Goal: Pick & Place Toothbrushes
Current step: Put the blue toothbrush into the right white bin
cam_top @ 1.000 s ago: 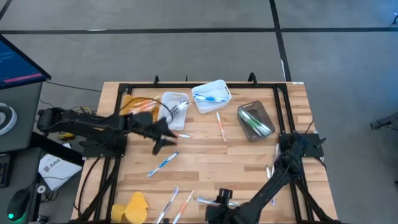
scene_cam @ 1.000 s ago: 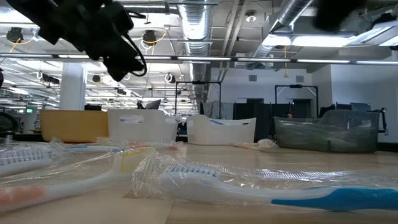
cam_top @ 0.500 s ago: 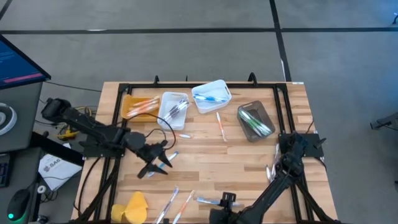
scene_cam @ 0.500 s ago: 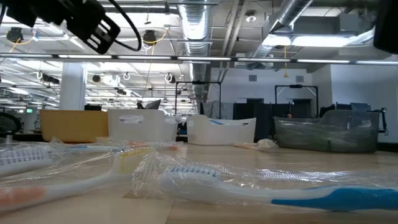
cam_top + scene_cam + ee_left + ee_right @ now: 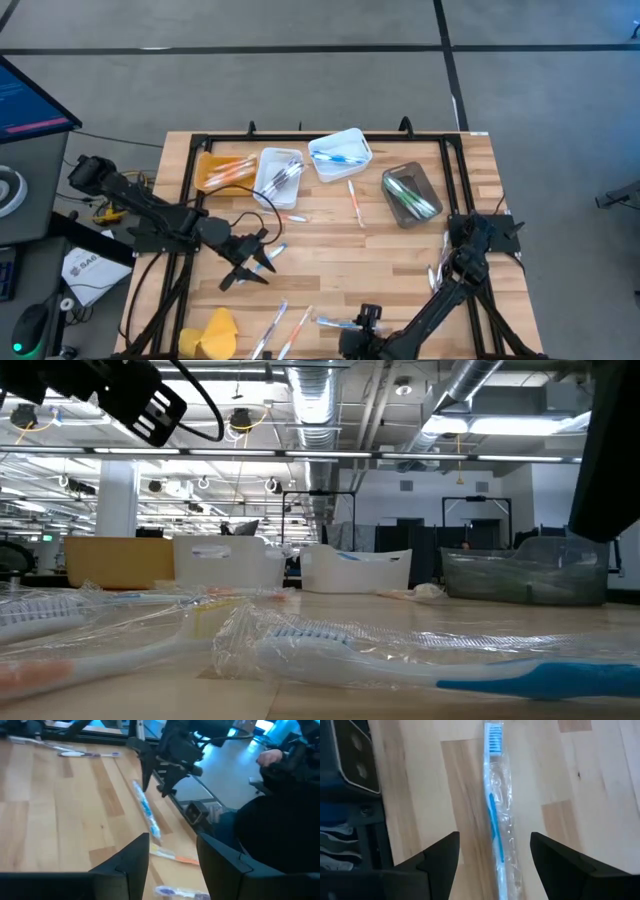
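Wrapped toothbrushes lie flat on the wooden table: a blue one (image 5: 333, 322) at the near edge, two (image 5: 283, 330) beside it, a blue-white one (image 5: 268, 256) at mid-left and an orange one (image 5: 353, 203) farther back. My right gripper (image 5: 493, 840) hovers open over the blue toothbrush (image 5: 495, 815), one finger on each side of it without touching. My left gripper (image 5: 240, 272) stands open and empty above the table, beside the blue-white toothbrush. In the left wrist view its fingers (image 5: 135, 862) point toward the near-edge toothbrushes (image 5: 146, 815) and the right gripper (image 5: 162, 765).
Along the far side stand an orange bin (image 5: 224, 170), two white bins (image 5: 279, 176) (image 5: 340, 153) and a grey bin (image 5: 410, 193), all holding toothbrushes. A yellow lump (image 5: 214, 334) lies at the near left corner. Black frame rails (image 5: 190, 200) edge the table. A person (image 5: 280, 820) sits beyond it.
My left gripper has swung from beside the white bin toward the table's near edge and left, then stopped over the blue-white toothbrush's spot. My right gripper has sunk toward the blue toothbrush at the near edge. No toothbrush has moved.
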You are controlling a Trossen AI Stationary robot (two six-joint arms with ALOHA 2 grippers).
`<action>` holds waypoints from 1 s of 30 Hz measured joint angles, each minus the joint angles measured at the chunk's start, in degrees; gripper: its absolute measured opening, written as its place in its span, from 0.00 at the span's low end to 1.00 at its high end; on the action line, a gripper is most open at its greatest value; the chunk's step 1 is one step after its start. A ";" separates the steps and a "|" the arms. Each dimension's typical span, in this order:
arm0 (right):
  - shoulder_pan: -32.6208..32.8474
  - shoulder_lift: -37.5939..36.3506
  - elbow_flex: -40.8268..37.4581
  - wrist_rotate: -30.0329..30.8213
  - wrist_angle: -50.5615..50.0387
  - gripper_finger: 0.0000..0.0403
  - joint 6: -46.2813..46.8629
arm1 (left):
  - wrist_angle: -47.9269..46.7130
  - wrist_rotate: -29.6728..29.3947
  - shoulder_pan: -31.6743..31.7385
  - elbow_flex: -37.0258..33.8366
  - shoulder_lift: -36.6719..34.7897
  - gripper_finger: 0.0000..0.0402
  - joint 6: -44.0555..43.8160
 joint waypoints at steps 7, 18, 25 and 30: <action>-0.05 -0.07 -0.90 0.74 -1.45 0.59 0.31 | 6.85 -1.24 0.01 -3.91 0.01 0.39 -0.04; -0.44 -0.02 -4.45 0.94 2.87 0.59 0.32 | 11.79 -1.20 0.05 -6.15 0.01 0.39 -0.20; -0.42 -0.02 -4.49 1.55 2.69 0.59 -0.19 | 12.35 -1.18 0.05 -6.15 0.01 0.39 -0.20; -0.42 -0.02 -4.58 1.55 3.02 0.59 -0.16 | 12.42 -1.16 0.05 -6.15 0.01 0.39 -0.20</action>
